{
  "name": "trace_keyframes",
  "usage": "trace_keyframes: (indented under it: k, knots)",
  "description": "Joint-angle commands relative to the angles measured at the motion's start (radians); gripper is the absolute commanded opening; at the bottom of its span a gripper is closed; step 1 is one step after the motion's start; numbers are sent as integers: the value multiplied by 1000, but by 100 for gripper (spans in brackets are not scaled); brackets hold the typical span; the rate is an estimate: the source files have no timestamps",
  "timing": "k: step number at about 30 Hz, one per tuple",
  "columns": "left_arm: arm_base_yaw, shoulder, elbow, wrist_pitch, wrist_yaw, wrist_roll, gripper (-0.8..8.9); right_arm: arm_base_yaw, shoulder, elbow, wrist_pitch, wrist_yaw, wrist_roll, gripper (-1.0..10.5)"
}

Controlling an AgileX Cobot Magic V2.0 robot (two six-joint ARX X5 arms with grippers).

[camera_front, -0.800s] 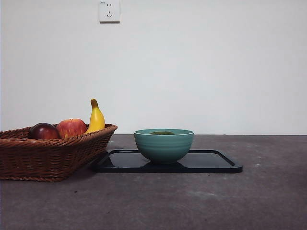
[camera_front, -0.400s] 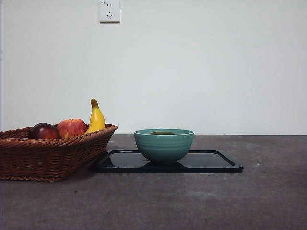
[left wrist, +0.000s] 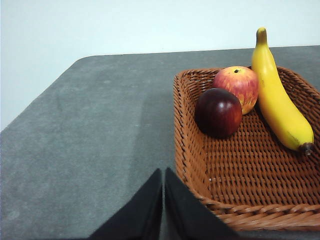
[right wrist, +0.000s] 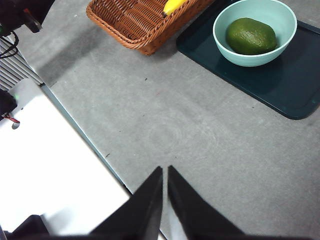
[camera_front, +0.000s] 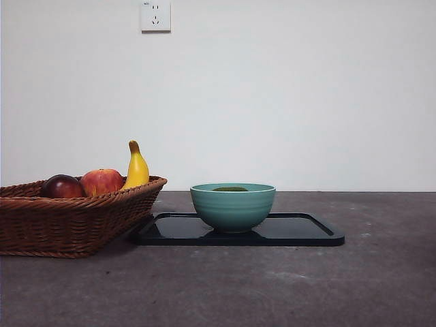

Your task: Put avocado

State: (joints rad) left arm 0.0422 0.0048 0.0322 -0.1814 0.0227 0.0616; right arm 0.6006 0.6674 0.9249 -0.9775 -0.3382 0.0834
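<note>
The dark-green avocado (right wrist: 251,36) lies inside the teal bowl (right wrist: 253,56), which stands on the black tray (right wrist: 285,85). In the front view only the avocado's top (camera_front: 230,189) shows above the bowl's rim (camera_front: 232,206). My right gripper (right wrist: 165,172) is shut and empty, high above the bare table, well away from the bowl. My left gripper (left wrist: 163,175) is shut and empty, just outside the near corner of the wicker basket (left wrist: 192,165). Neither gripper shows in the front view.
The wicker basket (camera_front: 68,221) stands left of the black tray (camera_front: 300,235) and holds a dark red-purple fruit (left wrist: 218,112), a red-yellow apple (left wrist: 238,85) and a banana (left wrist: 278,102). The table's edge and a white surface (right wrist: 50,165) lie beside my right gripper.
</note>
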Motion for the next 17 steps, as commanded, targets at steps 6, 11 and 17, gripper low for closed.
trace_keyframes:
  k: [6,11,17]
  knots:
    - [3,-2,-21,-6,-2,-7,8,6,3,10,8,-2,6,8]
    - [3,-2,-21,-6,-2,-7,8,6,3,10,9,-2,6,7]
    - [3,-2,-21,-6,-2,-7,8,-41,-21,10,12,-1,-46,7]
